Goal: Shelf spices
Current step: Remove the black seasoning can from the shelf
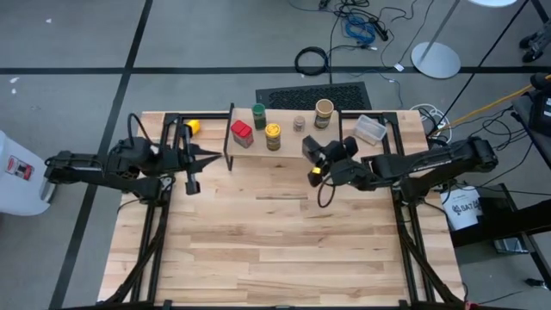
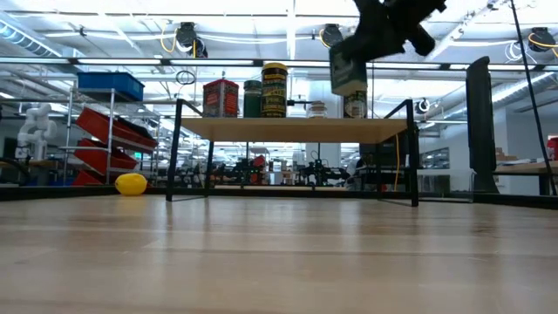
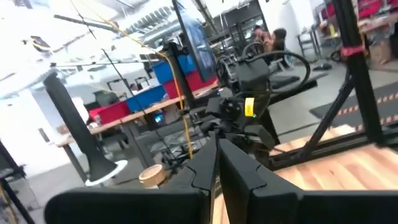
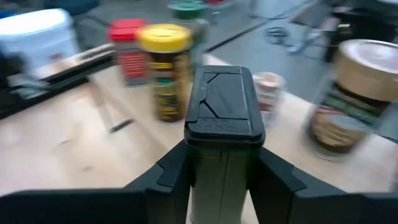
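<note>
From above: right claw [image 1: 314, 162] clamped on a dark box [image 1: 311, 147] by the shelf [image 1: 288, 152] edge; left claw [image 1: 212, 158] pinched shut, empty, beside the shelf's other end. From table height: box [image 2: 349, 71] held above the plank, near the jars. From the right wrist: fingers [image 4: 166, 171] gripping the box [image 4: 224, 118].

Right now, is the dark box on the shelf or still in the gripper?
In the right gripper, shut on the dark box, held above the shelf.
</note>
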`<state>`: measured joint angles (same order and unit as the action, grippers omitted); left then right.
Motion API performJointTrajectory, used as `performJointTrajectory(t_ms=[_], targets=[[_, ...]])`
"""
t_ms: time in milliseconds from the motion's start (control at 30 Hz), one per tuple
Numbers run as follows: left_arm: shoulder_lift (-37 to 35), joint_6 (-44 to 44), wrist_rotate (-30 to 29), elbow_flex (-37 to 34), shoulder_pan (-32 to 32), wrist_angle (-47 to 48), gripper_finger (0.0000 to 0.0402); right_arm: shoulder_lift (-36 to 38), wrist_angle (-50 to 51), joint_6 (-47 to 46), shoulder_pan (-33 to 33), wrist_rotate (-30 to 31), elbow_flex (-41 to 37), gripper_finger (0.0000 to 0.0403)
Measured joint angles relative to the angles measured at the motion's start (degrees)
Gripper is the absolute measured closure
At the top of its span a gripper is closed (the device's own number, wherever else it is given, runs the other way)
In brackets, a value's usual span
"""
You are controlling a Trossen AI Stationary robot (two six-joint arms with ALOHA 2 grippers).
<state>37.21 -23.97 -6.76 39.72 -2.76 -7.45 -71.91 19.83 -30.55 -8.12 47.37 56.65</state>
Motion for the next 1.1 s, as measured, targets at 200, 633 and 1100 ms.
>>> performJointTrajectory(t_ms=[200,633,1100], targets=[[0.26,9.26,6.3,0.04,0.02,0.94,0.0345,0.03,-6.41,5.38,-1.98,-9.26,0.82,0.0282],[12.66,23.45,12.3,2.57,-1.87,0.99,0.014,-2.05,-12.67,12.14,-6.19,-18.79,0.82,0.0282],[26.93,23.56,4.83,2.47,-8.39,-5.36,0.0122,-12.64,-16.67,15.2,-6.62,-28.24,0.82,0.0282]])
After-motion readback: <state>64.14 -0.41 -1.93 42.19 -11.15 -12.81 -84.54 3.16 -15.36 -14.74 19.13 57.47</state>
